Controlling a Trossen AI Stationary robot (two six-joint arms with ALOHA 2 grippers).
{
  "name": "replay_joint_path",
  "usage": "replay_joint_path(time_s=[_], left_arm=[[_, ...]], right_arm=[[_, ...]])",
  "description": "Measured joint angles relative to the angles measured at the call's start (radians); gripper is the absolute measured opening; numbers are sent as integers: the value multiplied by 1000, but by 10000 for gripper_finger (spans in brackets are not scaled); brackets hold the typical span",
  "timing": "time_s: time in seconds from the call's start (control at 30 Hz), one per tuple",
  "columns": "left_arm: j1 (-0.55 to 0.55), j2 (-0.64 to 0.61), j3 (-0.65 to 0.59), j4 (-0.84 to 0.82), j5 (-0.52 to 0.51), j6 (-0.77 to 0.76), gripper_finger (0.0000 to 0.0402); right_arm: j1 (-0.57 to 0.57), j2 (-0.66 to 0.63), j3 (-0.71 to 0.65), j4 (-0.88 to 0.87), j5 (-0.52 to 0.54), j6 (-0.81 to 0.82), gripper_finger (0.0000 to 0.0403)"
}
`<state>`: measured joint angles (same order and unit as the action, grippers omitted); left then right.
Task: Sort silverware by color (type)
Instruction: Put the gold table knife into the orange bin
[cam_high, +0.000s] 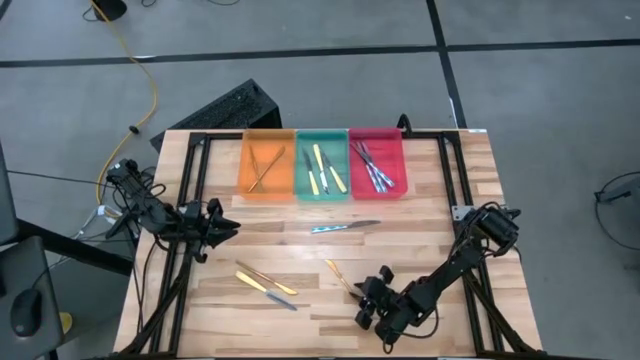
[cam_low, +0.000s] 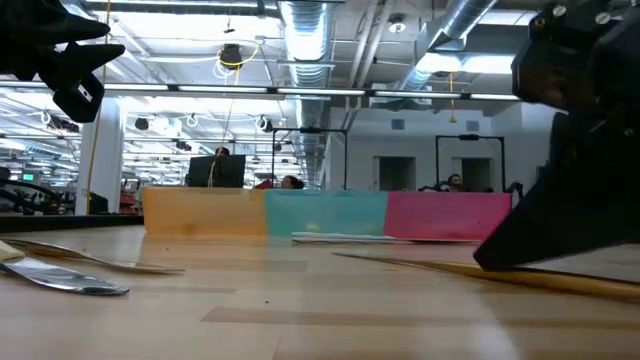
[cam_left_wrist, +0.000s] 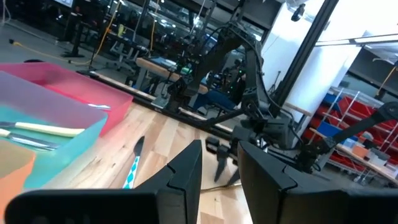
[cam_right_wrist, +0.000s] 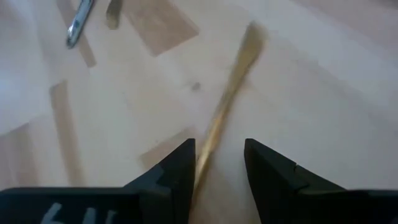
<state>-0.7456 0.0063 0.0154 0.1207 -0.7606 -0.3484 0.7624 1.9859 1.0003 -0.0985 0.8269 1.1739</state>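
My right gripper (cam_right_wrist: 217, 165) straddles, jaws apart, the thin gold utensil (cam_right_wrist: 231, 102) lying flat on the table (cam_high: 430, 250) (probably light, stiff, slippery), so I'd pinch its handle mid-length.

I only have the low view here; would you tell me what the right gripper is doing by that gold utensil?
Observer: The right gripper is open, with its fingers on either side of the gold utensil handle.
Operator: Thanks. Where is the left gripper?
Observer: The left gripper hangs over the table's left side, holding nothing.
Operator: Is the orange tray in use?
Observer: Yes, the orange tray holds thin bronze pieces.
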Motion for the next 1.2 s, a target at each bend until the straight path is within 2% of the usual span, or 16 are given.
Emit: replay_joint_path(time_s=[1.03, 1.2], left_arm=[[0, 0, 0, -28, -33, 1, 89], [0, 0, 0, -27, -33, 1, 89]], right_arm=[[-7, -4, -7, -134, -44, 4, 161], [-8, -4, -8, -138, -53, 4, 136]])
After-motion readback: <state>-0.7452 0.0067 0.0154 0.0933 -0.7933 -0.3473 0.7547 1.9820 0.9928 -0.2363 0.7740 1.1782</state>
